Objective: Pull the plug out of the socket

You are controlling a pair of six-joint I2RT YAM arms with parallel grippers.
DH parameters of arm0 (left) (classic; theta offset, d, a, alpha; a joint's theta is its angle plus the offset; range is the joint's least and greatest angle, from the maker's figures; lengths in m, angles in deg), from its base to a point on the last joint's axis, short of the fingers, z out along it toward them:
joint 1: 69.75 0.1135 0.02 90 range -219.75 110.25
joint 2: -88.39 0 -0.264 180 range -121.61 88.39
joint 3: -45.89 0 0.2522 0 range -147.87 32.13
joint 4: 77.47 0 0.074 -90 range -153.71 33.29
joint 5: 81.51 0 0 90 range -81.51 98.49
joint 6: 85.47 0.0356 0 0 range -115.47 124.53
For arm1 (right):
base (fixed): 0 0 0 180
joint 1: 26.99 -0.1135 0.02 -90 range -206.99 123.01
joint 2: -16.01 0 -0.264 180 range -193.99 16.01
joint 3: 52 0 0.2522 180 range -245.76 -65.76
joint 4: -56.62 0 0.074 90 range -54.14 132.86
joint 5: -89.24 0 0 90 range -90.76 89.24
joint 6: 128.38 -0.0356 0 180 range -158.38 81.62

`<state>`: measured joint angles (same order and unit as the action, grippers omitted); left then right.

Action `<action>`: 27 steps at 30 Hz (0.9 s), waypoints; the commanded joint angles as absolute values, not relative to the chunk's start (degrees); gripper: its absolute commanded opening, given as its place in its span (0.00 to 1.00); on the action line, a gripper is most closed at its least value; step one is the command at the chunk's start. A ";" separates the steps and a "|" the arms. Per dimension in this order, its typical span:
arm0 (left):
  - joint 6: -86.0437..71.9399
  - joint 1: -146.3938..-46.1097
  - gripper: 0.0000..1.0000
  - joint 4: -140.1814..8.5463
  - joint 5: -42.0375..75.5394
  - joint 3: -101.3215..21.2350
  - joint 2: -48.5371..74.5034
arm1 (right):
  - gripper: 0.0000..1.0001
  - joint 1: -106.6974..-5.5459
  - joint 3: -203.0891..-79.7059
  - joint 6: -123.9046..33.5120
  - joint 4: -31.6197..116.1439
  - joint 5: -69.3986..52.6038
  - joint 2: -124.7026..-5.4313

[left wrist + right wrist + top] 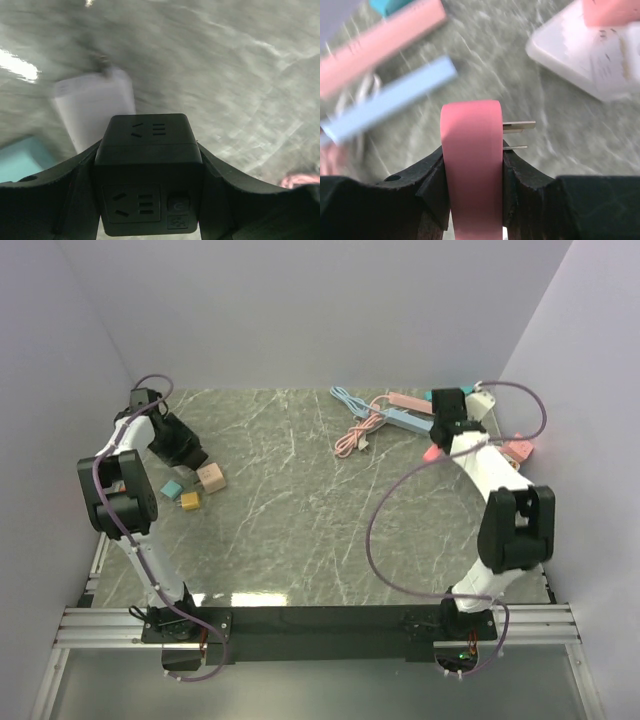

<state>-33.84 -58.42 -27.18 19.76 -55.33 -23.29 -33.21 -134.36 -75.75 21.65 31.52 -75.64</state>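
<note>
Two arms [118,490] [495,475], one black socket cube [148,170], one pink plug [471,165], four small loose cubes [172,489] [190,501] [211,478].

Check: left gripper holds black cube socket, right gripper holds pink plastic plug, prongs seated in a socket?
Wrong: right wrist view shows the metal prongs bare, in no socket. Otherwise yes: right gripper holds the pink plastic plug, left gripper the black cube socket.

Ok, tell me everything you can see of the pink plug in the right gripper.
The pink plug has a smooth, matte plastic body with a rounded top, clamped at its sides between the black fingers of the right gripper. Flat metal prongs stick out of one face, bare and in no socket. It sits over the marbled table, touching nothing but the fingers. No cable shows.
</note>
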 commanded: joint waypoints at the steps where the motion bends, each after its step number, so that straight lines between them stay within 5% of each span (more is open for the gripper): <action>1: -30.63 -57.10 0.00 -25.13 14.47 -56.73 -24.45 | 0.00 -29.64 -145.70 -80.46 16.59 30.09 -82.32; 6: -30.28 -56.57 0.08 -25.83 14.38 -54.80 -24.99 | 0.00 -24.45 -157.59 -83.73 10.52 27.11 -94.44; 13: -29.66 -56.57 0.72 -27.33 15.88 -51.11 -19.37 | 0.00 -21.64 -169.46 -83.82 8.32 25.88 -103.16; 19: -28.87 -56.57 0.95 -26.71 16.92 -51.11 -14.36 | 0.02 -20.23 -175.45 -83.55 11.39 20.25 -108.79; 20: -29.04 -56.57 0.97 -26.80 17.28 -51.02 -13.57 | 0.06 -20.05 -175.54 -83.82 13.13 18.86 -109.05; 24: -29.66 -57.01 1.00 -27.59 19.56 -50.40 -8.22 | 0.54 -19.62 -177.29 -84.70 14.64 16.39 -110.11; 27: -29.40 -58.06 0.99 -27.24 21.49 -50.93 -6.19 | 0.78 -19.44 -178.00 -84.53 15.95 13.85 -110.11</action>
<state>-30.02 -56.78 -26.52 18.51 -50.42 -10.09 -19.97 -174.93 -83.94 12.40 17.24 -110.44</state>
